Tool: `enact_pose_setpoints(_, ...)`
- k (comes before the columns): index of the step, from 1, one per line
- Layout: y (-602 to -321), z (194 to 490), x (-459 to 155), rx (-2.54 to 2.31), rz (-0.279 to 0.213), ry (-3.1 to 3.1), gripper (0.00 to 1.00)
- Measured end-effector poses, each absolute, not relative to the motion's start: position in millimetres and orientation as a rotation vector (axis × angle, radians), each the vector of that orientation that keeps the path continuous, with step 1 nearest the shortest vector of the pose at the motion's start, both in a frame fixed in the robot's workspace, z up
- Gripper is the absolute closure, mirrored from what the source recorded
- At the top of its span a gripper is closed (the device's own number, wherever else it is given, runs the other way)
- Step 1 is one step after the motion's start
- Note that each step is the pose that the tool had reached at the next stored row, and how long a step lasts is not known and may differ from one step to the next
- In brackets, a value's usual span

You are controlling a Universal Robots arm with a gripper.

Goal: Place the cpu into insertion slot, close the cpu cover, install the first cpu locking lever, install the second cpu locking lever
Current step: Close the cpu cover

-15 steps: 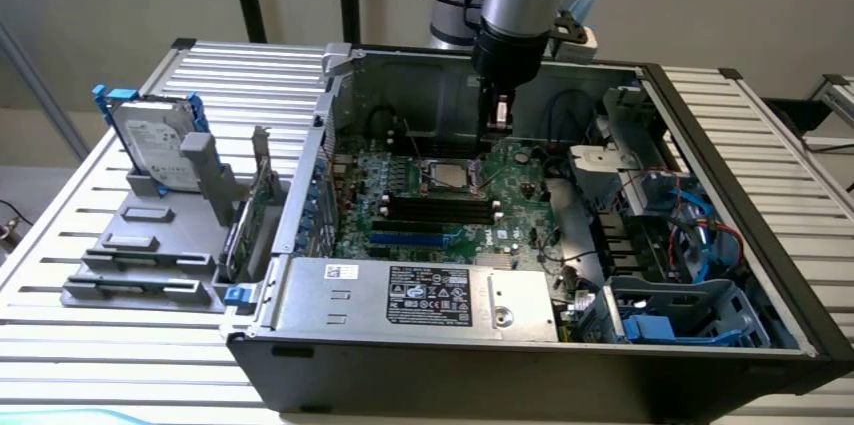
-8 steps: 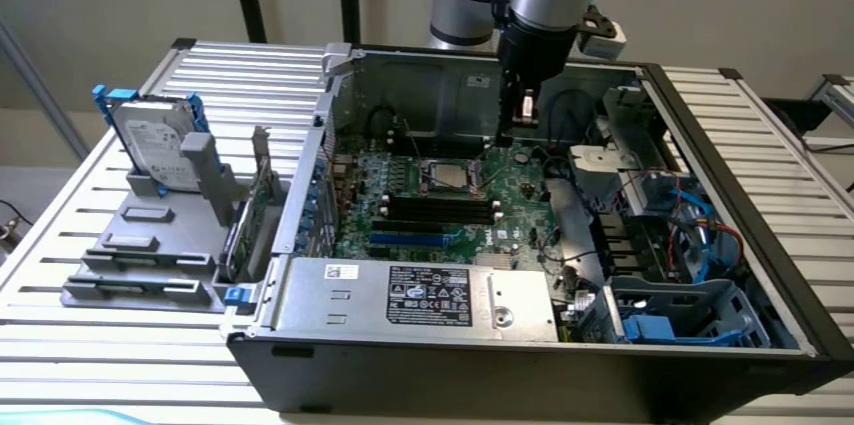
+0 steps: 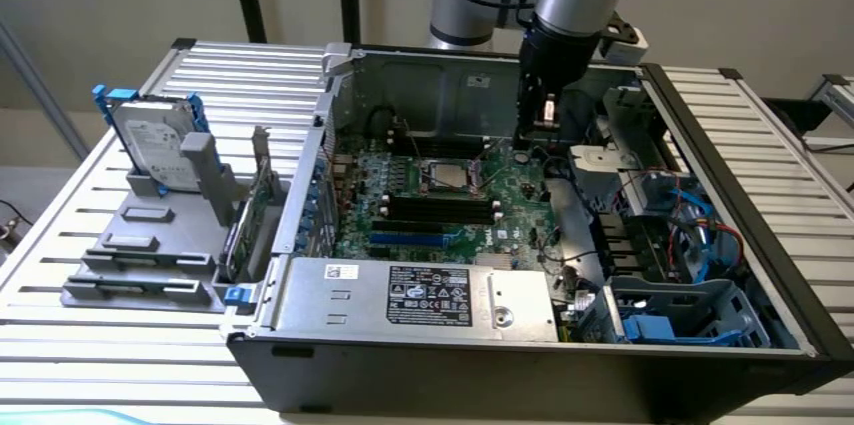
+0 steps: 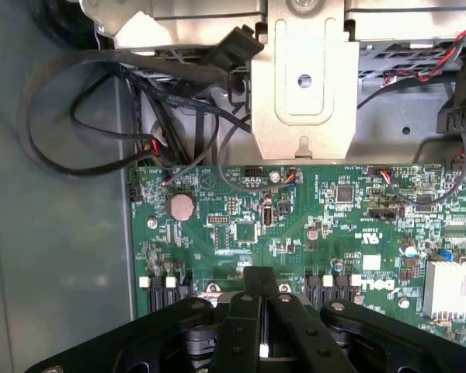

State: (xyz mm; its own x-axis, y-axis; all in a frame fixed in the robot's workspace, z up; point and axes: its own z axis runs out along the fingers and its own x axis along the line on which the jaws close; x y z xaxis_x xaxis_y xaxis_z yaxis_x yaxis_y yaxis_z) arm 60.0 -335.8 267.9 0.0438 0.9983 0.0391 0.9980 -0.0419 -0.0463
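The insertion slot (image 3: 447, 177) is a square socket with a silver rim and darker centre on the green circuit board (image 3: 514, 200) inside the open computer case. Whether the cpu lies in it, and how the cpu cover stands, I cannot tell. My gripper (image 3: 530, 145) hangs from the arm just above the board, a little to the exterior view's right of the socket and further back. In the wrist view my gripper (image 4: 261, 273) is shut, its black fingers (image 4: 245, 318) pressed together with nothing between them, over the green circuit board (image 4: 334, 210).
Long black memory slots (image 3: 434, 210) lie in front of the socket, with a labelled grey box (image 3: 427, 295) nearer still. Black cables (image 4: 101, 116) and a metal bracket (image 4: 303, 78) crowd the board's edge. A hard drive (image 3: 147, 140) stands in a grey holder on the slatted table at the exterior view's left.
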Motion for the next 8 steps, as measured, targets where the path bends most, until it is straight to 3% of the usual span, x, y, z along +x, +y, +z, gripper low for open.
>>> enact_pose_setpoints(8, -336, 253, 62, -2.216, 0.006, -2.140, 0.89)
